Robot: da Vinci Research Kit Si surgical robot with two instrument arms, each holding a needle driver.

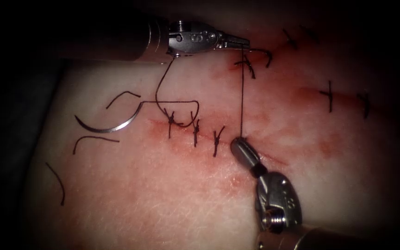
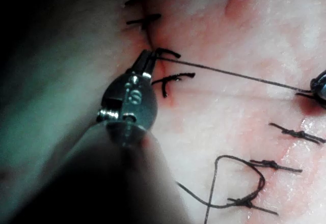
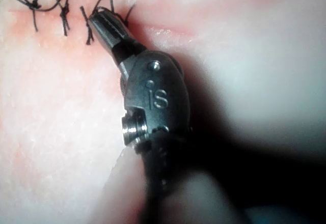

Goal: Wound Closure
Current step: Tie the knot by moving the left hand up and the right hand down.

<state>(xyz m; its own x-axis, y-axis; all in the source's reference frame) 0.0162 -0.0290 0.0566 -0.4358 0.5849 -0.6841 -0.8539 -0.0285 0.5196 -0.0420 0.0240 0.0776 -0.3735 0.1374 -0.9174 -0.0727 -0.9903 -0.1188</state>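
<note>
Nearest, the right tool (image 1: 237, 144) comes up from below, jaws pressed together at the cut (image 1: 255, 150), clamped on the thread (image 1: 241, 92) just beside the third stitch (image 1: 217, 139). Three knotted stitches cross this cut line. To their left the curved needle (image 1: 109, 126) lies loose on the tissue (image 1: 163, 194), outside it, held by neither tool, with three short cut ends of thread (image 1: 57, 183) near it. One taut strand runs straight up from the right tool to the left tool (image 1: 244, 44), whose jaws are closed on its far end. Farther back, several more stitches sit on other cuts. No containers here.
</note>
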